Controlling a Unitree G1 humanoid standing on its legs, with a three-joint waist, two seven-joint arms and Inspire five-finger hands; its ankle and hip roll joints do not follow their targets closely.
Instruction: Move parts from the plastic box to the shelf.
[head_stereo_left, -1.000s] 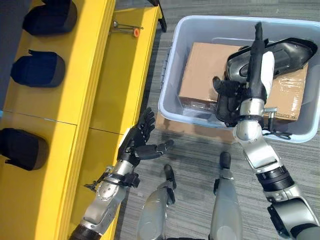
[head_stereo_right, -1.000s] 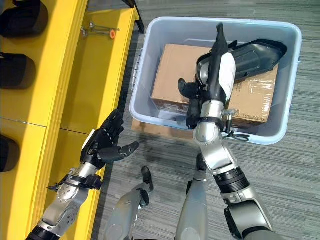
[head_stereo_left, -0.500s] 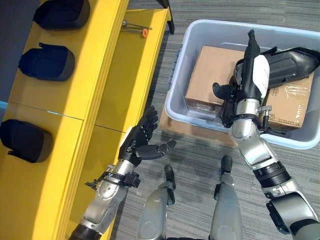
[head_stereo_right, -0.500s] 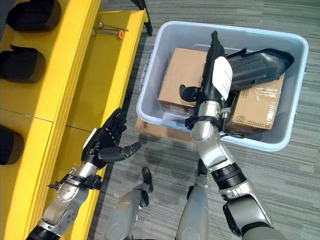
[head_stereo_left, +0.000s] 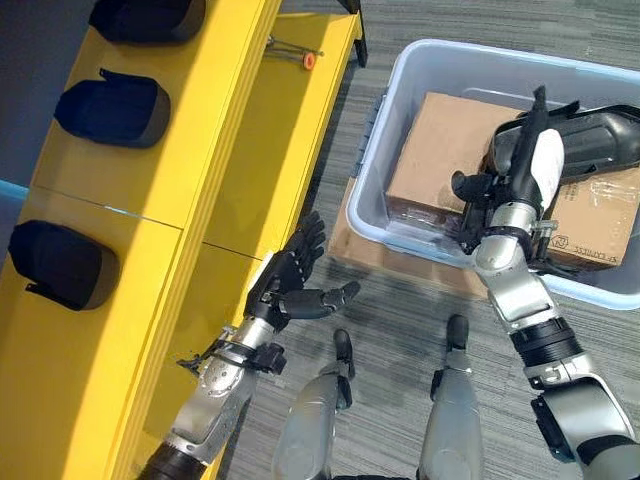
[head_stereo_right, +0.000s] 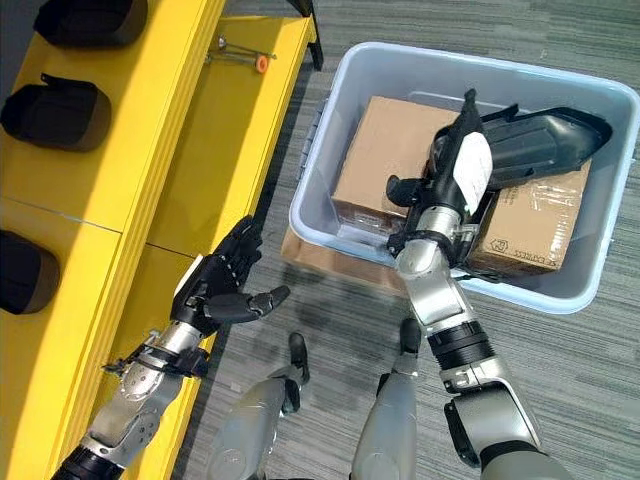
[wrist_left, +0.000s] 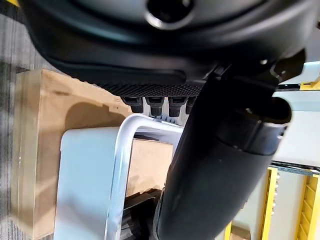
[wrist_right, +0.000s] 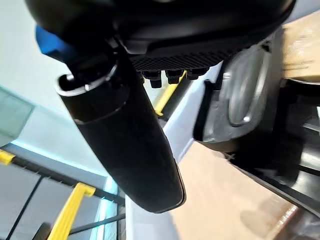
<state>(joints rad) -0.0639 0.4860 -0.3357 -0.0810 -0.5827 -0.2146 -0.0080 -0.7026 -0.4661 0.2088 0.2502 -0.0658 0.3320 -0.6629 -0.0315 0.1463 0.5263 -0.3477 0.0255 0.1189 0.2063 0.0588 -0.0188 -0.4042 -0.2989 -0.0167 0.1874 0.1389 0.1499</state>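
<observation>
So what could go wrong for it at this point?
The right hand reaches with straight fingers over the long black part lying across the cardboard boxes; a poor grip could let it slip back. Lifted out, the part might catch the plastic box rim. The left hand waits open beside the yellow shelf.

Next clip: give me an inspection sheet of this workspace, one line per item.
Surface: grey carpet floor.
Job's things: plastic box holds cardboard boxes with a long black part lying on them; three black parts sit on the yellow shelf.
Clutter: small metal tool with an orange tip on the lower shelf board.
Hands: right hand over the long black part, grasp unclear; left hand open, beside the shelf, holding nothing.
Cables: nothing seen.
Surroundings: cardboard sheet under the plastic box.
</observation>
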